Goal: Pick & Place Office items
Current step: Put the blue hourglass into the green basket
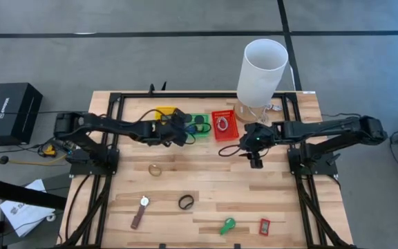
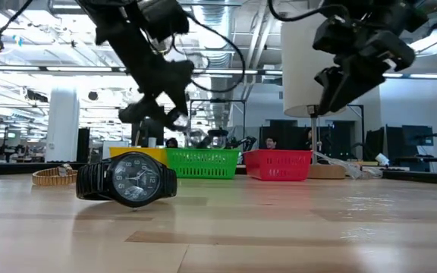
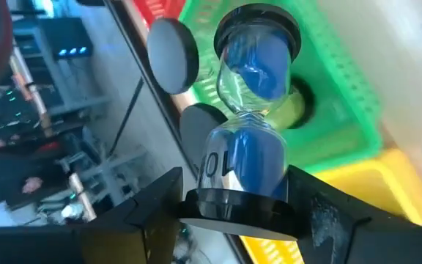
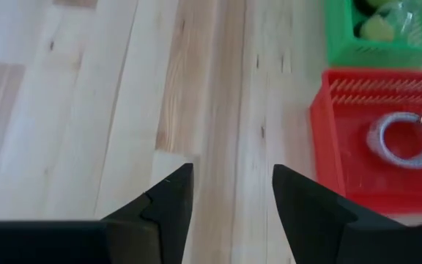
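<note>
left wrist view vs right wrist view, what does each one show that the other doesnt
Only the left wrist view shows a blue-sand hourglass held between the left pincer's fingers, with the yellow tray nearby. Only the right wrist view shows the right pincer open and empty over bare tabletop, and a silvery ring lying in the red tray. Both show the green tray.

A light wooden table (image 1: 213,180) carries yellow (image 1: 162,111), green (image 1: 200,126) and red trays (image 1: 224,125) along its far side, beside a tall white cylinder (image 1: 261,71). Nearer lie a tan ring (image 1: 155,169), black wristwatch (image 1: 186,202), brown-strapped watch (image 1: 140,211), green clip (image 1: 227,225) and red rectangle (image 1: 264,227).
</note>
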